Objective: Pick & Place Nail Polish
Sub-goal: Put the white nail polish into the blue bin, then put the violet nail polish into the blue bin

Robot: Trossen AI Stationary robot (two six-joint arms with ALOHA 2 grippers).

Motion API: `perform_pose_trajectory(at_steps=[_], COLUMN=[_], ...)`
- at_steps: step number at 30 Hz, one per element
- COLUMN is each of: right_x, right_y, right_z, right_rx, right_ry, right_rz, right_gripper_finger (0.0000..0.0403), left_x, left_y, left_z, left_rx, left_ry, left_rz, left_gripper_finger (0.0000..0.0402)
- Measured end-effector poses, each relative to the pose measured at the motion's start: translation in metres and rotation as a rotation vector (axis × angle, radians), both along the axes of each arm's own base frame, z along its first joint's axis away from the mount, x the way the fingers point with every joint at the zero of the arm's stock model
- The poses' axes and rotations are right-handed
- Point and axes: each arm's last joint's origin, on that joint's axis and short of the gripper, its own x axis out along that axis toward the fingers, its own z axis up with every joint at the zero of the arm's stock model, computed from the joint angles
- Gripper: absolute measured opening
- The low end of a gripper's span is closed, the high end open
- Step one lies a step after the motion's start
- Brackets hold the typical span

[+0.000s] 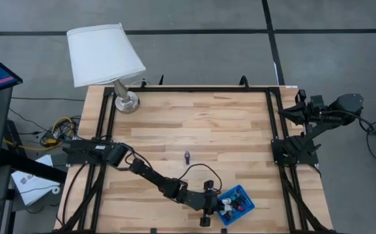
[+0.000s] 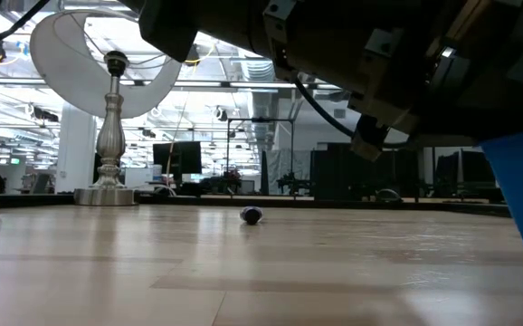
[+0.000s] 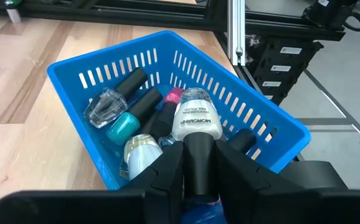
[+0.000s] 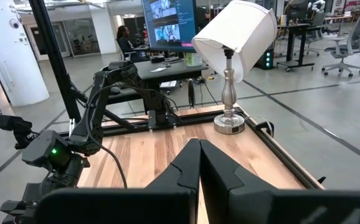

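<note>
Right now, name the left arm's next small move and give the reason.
Probably open the jaws wider and lift away: the left gripper holds a white nail polish bottle by its black cap, already over the blue basket among other bottles.

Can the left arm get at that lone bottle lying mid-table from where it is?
Probably yes: the lone bottle lies on bare wood with nothing around it, though the left gripper has a white bottle between its jaws over the blue basket.
</note>
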Motion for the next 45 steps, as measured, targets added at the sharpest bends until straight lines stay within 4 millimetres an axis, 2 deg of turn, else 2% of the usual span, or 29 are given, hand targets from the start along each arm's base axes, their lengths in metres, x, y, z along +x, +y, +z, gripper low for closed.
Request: perform_pose_trajectory(at_steps=[5,11,15,17,20,24,28,30,33,36,41,45], right_x=[0.0,0.0,0.0,0.0,0.0,0.0,0.0,0.0,0.0,0.0,0.0,0.0], right_y=[0.0,0.0,0.0,0.0,0.0,0.0,0.0,0.0,0.0,0.0,0.0,0.0], right_z=[0.0,0.0,0.0,0.0,0.0,0.0,0.0,0.0,0.0,0.0,0.0,-0.001], right_rx=[0.0,-0.006,-0.008,-0.008,-0.009,-0.009,-0.01,-0.009,-0.009,-0.009,-0.01,-0.014], right_ry=[0.0,0.001,0.001,0.001,0.001,0.002,0.002,0.002,0.001,0.002,0.003,0.01], right_rz=[0.0,0.0,0.001,0.001,0.0,0.0,0.0,0.0,0.0,0.0,0.0,0.0], right_gripper_finger=[0.0,0.0,0.0,0.0,0.0,0.0,0.0,0.0,0.0,0.0,0.0,0.0], left_x=[0.0,-0.001,-0.002,-0.004,-0.013,-0.035,-0.063,-0.076,-0.093,-0.103,-0.106,-0.101], left_y=[0.0,0.0,0.002,0.004,0.012,0.039,0.071,0.083,0.097,0.102,0.101,0.097], left_z=[0.001,0.009,0.027,0.046,0.089,0.138,0.173,0.181,0.178,0.163,0.116,0.079], left_rx=[-0.001,0.032,0.035,0.054,0.178,0.32,0.377,0.368,0.297,0.237,0.122,0.077], left_ry=[-0.002,-0.024,-0.057,-0.095,-0.14,-0.11,-0.129,-0.148,-0.179,-0.179,-0.09,-0.027], left_rz=[0.0,-0.015,0.004,0.028,0.118,0.347,0.564,0.692,0.874,0.909,0.834,0.833], left_gripper_finger=[0.0085,0.013,0.0162,0.0174,0.0183,0.0184,0.0185,0.0185,0.0184,0.0182,0.018,0.0179])
